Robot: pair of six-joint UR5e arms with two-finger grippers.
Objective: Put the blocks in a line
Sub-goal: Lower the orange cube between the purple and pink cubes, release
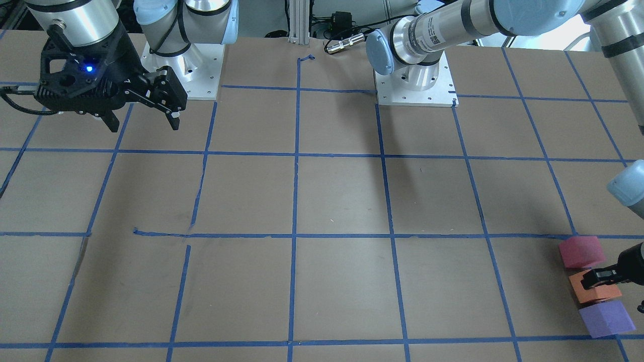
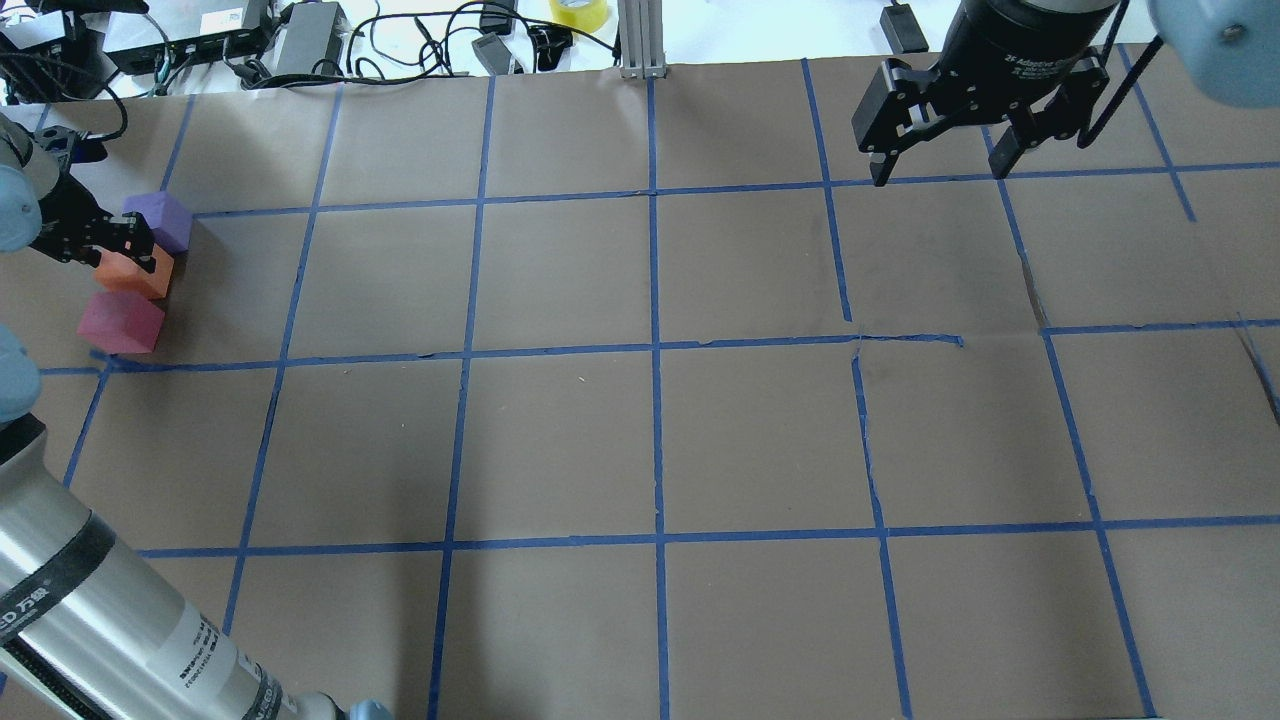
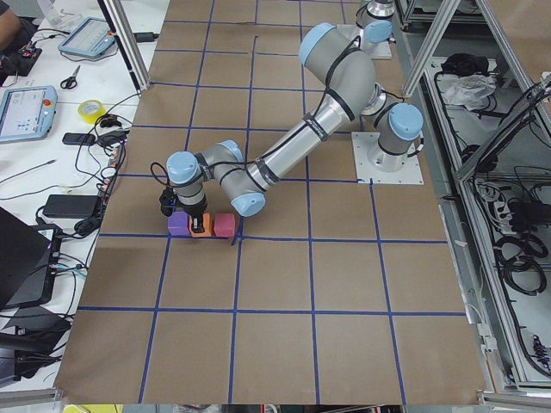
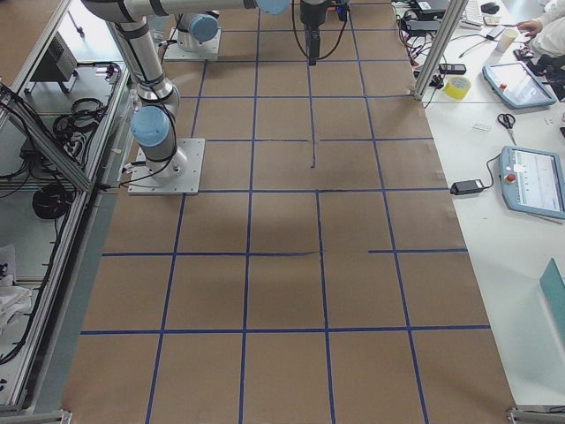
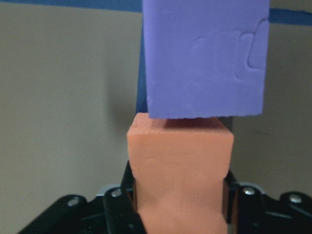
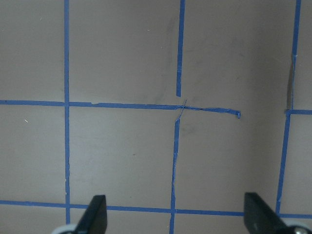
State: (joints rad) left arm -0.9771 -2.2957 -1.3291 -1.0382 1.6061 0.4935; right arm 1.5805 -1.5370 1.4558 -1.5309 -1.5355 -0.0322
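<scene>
The surface (image 2: 560,440) is covered in brown paper, marked into squares by blue tape (image 2: 655,345); a few strips are torn or crooked. Along one long edge runs a white bench (image 4: 521,283) with two tablets (image 4: 532,181), a yellow tape roll (image 4: 457,87), scissors (image 4: 505,122) and tangled black cables (image 2: 400,35). Aluminium posts (image 4: 437,44) stand at that edge. On the opposite side, coiled cables (image 3: 516,249) hang in a metal frame (image 3: 504,129). The light is even and the shadows are soft.

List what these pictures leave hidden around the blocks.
- Left hand: body cut off by the front view's right edge.
- Orange block: top partly under that hand.
- Red-pink block: outside the left wrist view.
- Purple block: far edge cut off at the wrist view's top.
</scene>
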